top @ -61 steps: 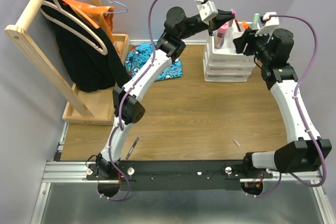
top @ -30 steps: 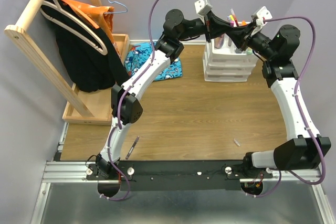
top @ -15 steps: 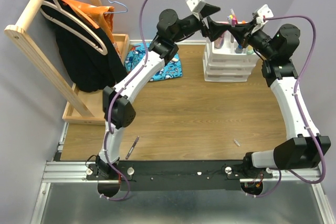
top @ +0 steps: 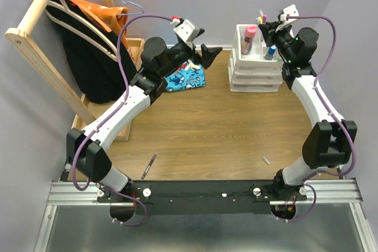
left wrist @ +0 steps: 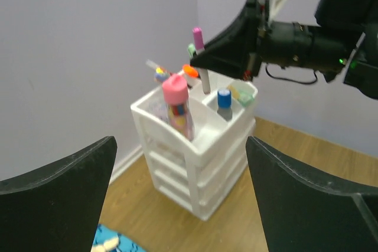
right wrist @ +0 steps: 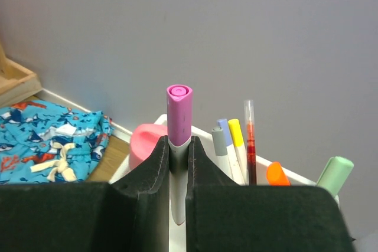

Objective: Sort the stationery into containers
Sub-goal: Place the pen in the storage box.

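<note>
- Now that the left gripper (top: pixel 205 42) has let go and swung back over the blue cloth (top: pixel 184 79), it hangs wide open and empty.
- The pink-capped marker (right wrist: pixel 178 110) stands upright, pinched between the right gripper's (top: pixel 267 26) narrowly parted jaws, over the white organiser (top: pixel 257 74) at the tabletop's far right corner.
- The handover looks finished, so lowering the marker into a compartment should come next.
- A dark pen (top: pixel 149 166) lies unsorted near the front left edge.

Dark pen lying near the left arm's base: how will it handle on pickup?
The dark pen looks slim and rigid, so it is probably light and stiff. It lies flat on the smooth wooden table, so a nudge may roll it.
</note>
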